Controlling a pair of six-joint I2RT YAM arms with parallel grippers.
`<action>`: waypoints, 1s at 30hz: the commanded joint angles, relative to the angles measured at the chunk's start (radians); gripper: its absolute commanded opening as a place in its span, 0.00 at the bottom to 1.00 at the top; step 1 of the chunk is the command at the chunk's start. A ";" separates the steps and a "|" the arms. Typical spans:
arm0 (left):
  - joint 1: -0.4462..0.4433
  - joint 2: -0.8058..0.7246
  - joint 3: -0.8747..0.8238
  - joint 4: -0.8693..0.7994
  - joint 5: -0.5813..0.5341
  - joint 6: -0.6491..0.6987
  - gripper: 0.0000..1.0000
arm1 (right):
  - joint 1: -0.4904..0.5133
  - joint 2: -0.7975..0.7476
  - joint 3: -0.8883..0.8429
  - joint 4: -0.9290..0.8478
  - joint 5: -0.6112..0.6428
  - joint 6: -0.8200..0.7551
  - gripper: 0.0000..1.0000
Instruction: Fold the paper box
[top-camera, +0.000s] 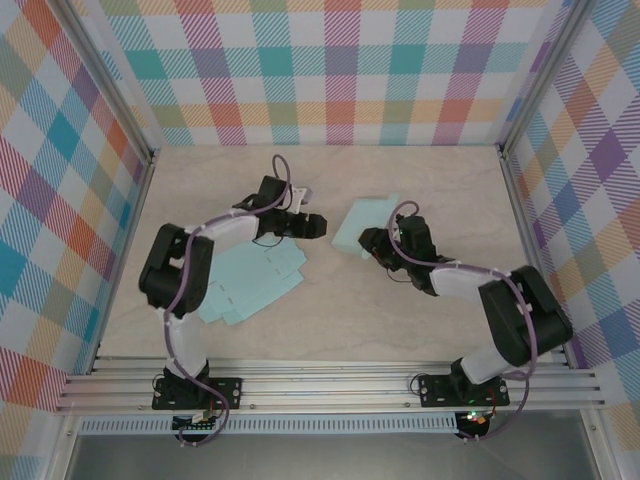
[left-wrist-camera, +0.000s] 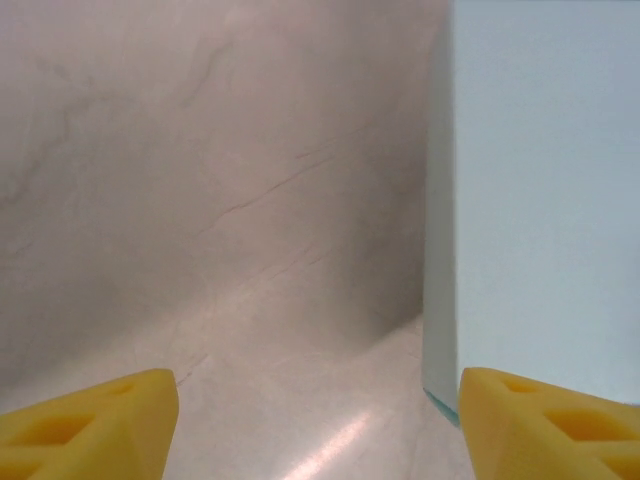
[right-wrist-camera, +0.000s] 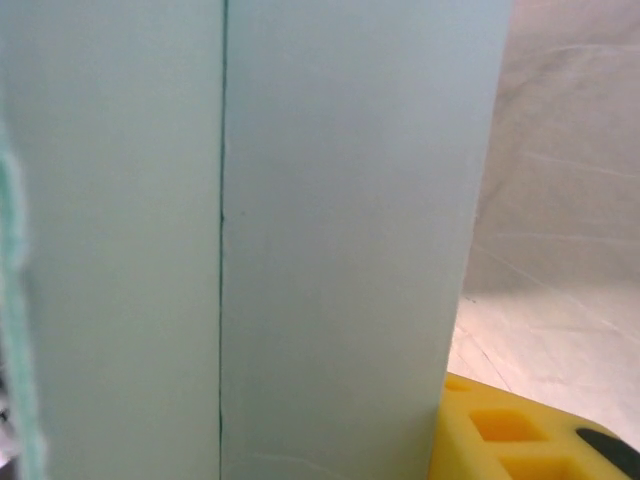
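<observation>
Because it is thin card, the pale teal paper box blank (top-camera: 366, 218) will likely handle as light and springy. It should crease easily in the wrong place, and its smooth face may slip. I judge the safest hold to be on a free edge close to a scored line, not across the middle of a panel. It sits just at one o'clock from the middle of the pale marbled bench (top-camera: 420, 320). Its surface is matte, and the right wrist view shows one straight score running down the face. The right tool (top-camera: 370, 243) meets its six-o'clock edge; whether it pinches the card I cannot tell. The left tool (top-camera: 312, 224), at the blank's nine o'clock, is spread wide with nothing between its yellow fingers (left-wrist-camera: 90, 420). A stack of flat teal blanks (top-camera: 255, 282) lies at eight o'clock.
</observation>
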 joint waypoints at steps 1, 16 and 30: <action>-0.094 -0.156 -0.156 0.322 -0.133 0.158 0.75 | -0.001 -0.103 0.008 -0.247 0.073 -0.007 0.44; -0.532 -0.107 -0.399 0.798 -0.648 0.701 0.85 | 0.001 -0.416 0.013 -0.603 0.095 0.030 0.44; -0.570 0.009 -0.294 0.795 -0.687 0.703 0.83 | 0.001 -0.375 0.016 -0.572 0.055 0.065 0.44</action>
